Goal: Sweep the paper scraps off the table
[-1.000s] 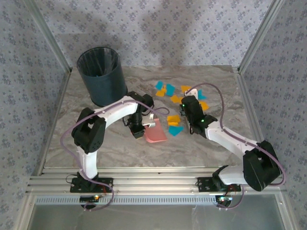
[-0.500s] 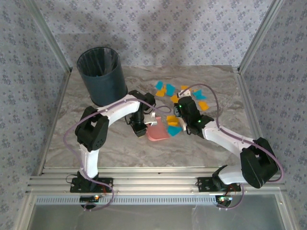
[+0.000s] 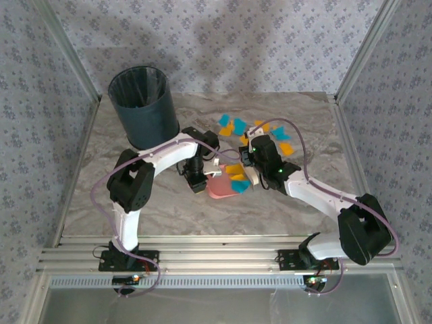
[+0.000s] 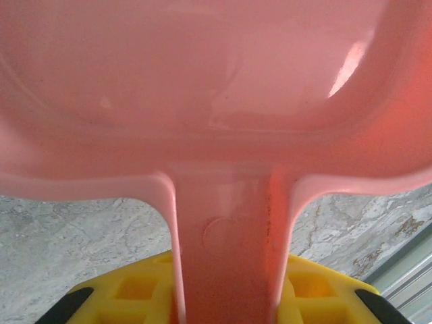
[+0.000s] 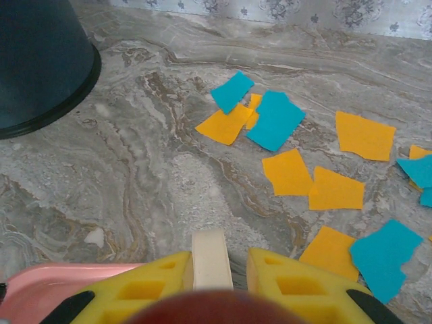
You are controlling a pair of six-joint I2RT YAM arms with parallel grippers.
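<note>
Dustpan and scraps mid-table, both grippers loaded.
Left gripper (image 3: 206, 177) closed narrow on handle of pink dustpan (image 3: 219, 187), handle squeezed between yellow fingers (image 4: 337, 300) in left wrist view; pan flat on table (image 3: 135, 209) near centre, mouth toward 3 o'clock. Right gripper (image 3: 252, 169) pinched tight on thin cream strip (image 5: 210, 250), kind of tool impossible to tell, just at 3 o'clock of pan. Paper scraps (image 3: 235, 177): two orange and one teal at pan's 3 o'clock edge, on lip or just off unclear; rest, orange and teal, spread at 12 to 2 o'clock of pan toward far table edge. Dark bin (image 3: 143, 108) upright at 10 o'clock corner, well apart from scraps.
</note>
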